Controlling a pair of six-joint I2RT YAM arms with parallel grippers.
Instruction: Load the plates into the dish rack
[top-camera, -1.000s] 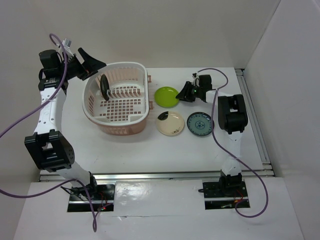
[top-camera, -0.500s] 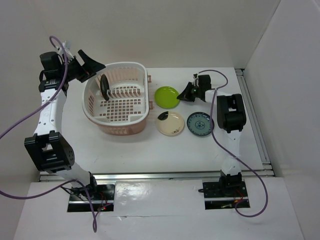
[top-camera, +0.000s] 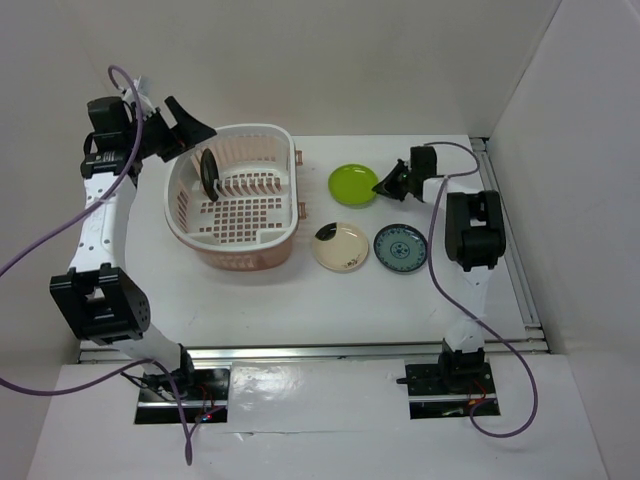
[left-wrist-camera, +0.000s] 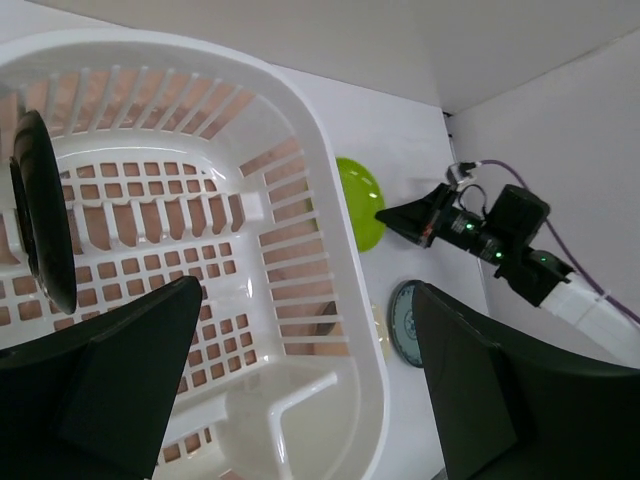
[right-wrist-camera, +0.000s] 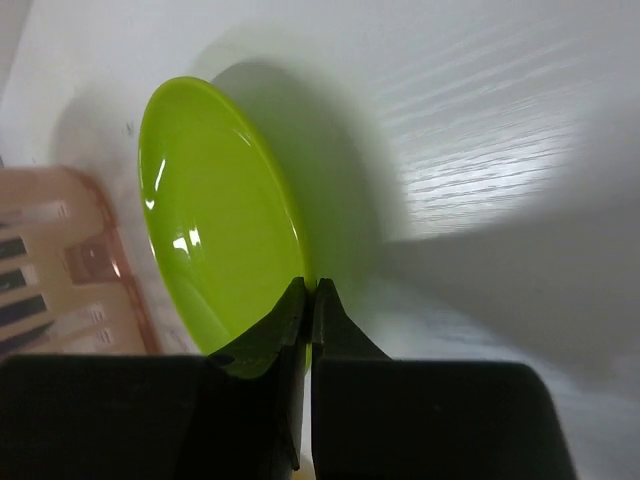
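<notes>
My right gripper (top-camera: 384, 187) (right-wrist-camera: 310, 290) is shut on the near rim of the lime green plate (top-camera: 353, 186) (right-wrist-camera: 215, 240), which tilts up from the table over its own shadow. The glossy black plate (top-camera: 209, 172) (left-wrist-camera: 45, 225) stands on edge among the dividers of the pale pink dish rack (top-camera: 243, 131) (left-wrist-camera: 340, 250). The cream plate (top-camera: 340, 246) and the blue-green patterned plate (top-camera: 400, 247) (left-wrist-camera: 405, 325) lie flat right of the rack. My left gripper (top-camera: 185, 138) (left-wrist-camera: 310, 390) hangs wide open above the rack's left back corner, holding nothing.
White walls close in the back and right side of the table. A metal rail (top-camera: 505, 230) runs along the right edge. Purple cables (top-camera: 60, 235) trail from both arms.
The right gripper closed on the green plate's rim and drew it to the right, away from the rack. The left arm barely moved, still open.
</notes>
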